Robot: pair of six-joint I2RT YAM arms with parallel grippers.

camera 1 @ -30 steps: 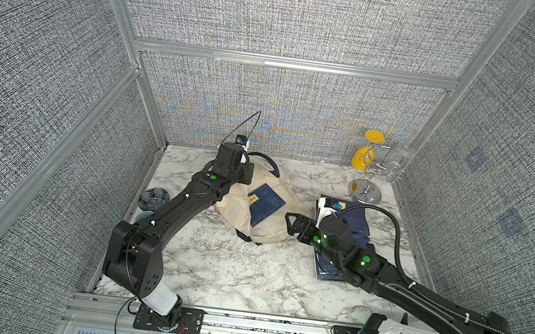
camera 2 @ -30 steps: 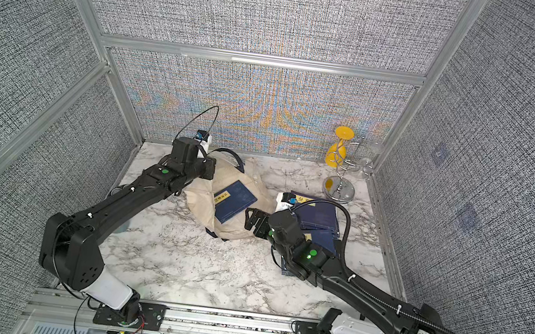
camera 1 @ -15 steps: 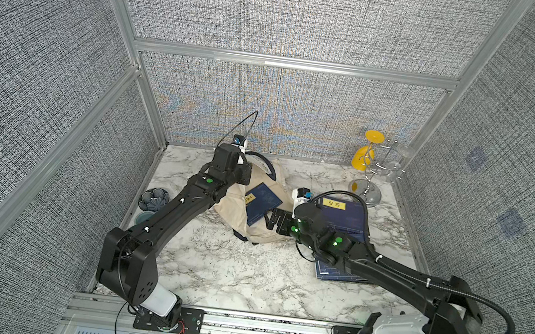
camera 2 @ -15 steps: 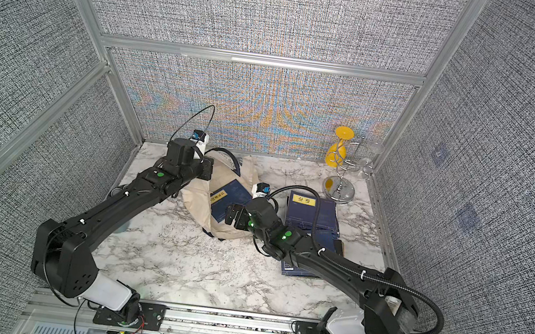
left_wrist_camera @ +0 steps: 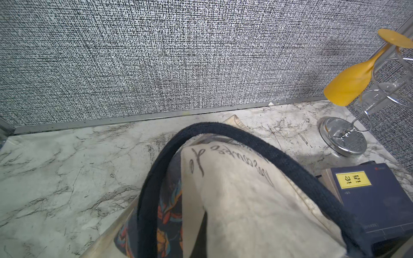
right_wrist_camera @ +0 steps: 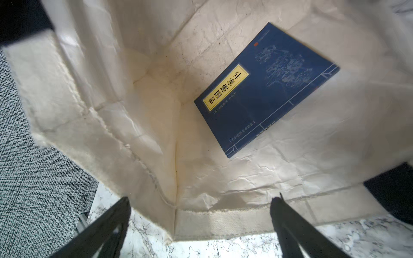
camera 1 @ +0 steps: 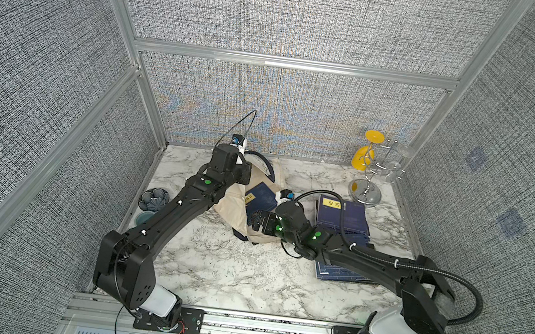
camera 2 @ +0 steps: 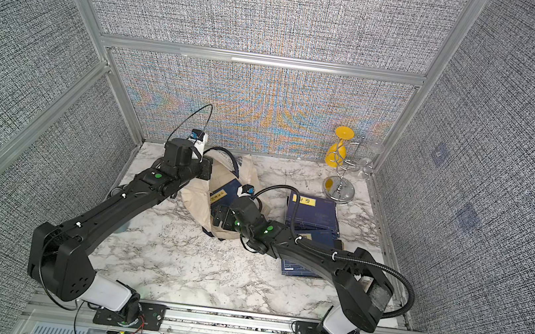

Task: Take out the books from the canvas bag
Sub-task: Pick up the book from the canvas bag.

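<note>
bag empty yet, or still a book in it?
Not empty. The right wrist view shows one navy book lying inside the canvas bag; nothing else visible in there.

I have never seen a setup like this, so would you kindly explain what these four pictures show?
Two black robot arms stand on a marble table. Both top views look down on everything; each wrist view rides on one arm. The left gripper, shut, appears to pinch the canvas bag and hold its mouth up. The right gripper, open and empty, points into the bag, where one navy book lies. More books are stacked on the table beside it. A chrome glass rack with a yellow glass and small dishes stand aside.
</note>
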